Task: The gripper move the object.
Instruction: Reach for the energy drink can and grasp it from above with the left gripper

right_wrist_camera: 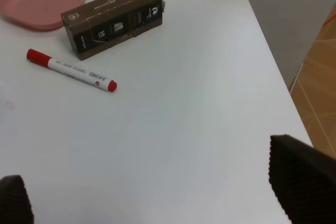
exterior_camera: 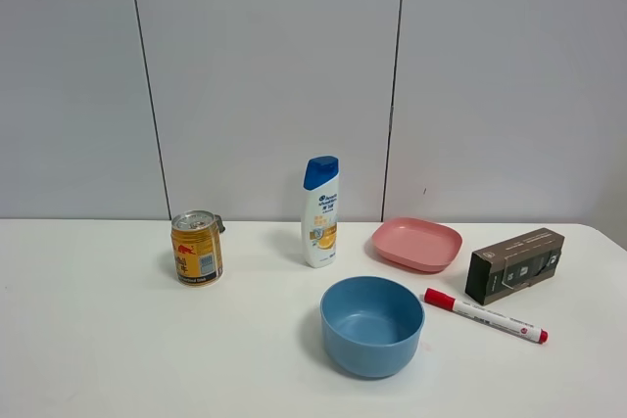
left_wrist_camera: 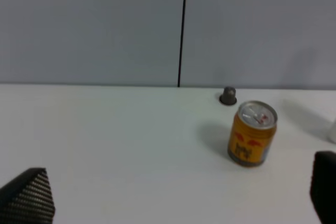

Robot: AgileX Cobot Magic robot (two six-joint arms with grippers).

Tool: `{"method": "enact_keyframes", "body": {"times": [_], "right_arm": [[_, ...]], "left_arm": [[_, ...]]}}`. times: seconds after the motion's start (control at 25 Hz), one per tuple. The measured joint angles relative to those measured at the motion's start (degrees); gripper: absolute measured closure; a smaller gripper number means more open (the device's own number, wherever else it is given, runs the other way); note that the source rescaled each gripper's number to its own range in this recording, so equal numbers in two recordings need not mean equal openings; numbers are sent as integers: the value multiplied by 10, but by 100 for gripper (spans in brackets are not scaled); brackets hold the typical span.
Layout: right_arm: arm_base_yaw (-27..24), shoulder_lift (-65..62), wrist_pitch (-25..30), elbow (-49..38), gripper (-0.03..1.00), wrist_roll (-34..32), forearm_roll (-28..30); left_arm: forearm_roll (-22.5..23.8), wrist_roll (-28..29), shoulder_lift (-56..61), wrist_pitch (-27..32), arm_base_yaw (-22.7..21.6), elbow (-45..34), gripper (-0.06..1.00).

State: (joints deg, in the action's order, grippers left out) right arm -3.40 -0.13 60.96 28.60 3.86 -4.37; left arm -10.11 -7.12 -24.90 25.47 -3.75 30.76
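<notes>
The gold-yellow can (exterior_camera: 197,250) with red markings and a silver pull-tab top stands upright on the white table at the left. It also shows in the left wrist view (left_wrist_camera: 252,134). My left gripper (left_wrist_camera: 176,198) is open and empty, its black fingertips (left_wrist_camera: 29,196) wide apart, well short of the can. My right gripper (right_wrist_camera: 157,192) is open and empty over the table's right end, far from the can. Neither arm shows in the exterior high view.
A tiny dark capsule (left_wrist_camera: 228,96) sits just behind the can. A white shampoo bottle (exterior_camera: 320,212) stands mid-table, with a blue bowl (exterior_camera: 372,325) in front. A pink plate (exterior_camera: 416,244), a brown box (exterior_camera: 514,264) and a red marker (exterior_camera: 485,315) lie right.
</notes>
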Motion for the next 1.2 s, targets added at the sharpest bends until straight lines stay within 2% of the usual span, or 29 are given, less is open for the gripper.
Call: {"method": "enact_keyframes", "body": {"times": [0.28,0.36,0.56,0.8,0.96,1.2], "right_arm": [[0,0,0,0,-3,0,0],[0,0,0,0,-3,0,0],[0,0,0,0,-3,0,0],[0,0,0,0,-3,0,0],[0,0,0,0,-3,0,0],[0,0,0,0,-3,0,0]], "left_arm": [[2,-46,-122,-128,0,0,-6],[23,-47,-162,-163,11,0,-6],[77,-46,-257,-276,88,0,-6],[88,-40,-402,-387,151,0,-6],[120,-33,-499,-472,155,0,-6],[191,-15,-621,-614,155,0,-6]]}}
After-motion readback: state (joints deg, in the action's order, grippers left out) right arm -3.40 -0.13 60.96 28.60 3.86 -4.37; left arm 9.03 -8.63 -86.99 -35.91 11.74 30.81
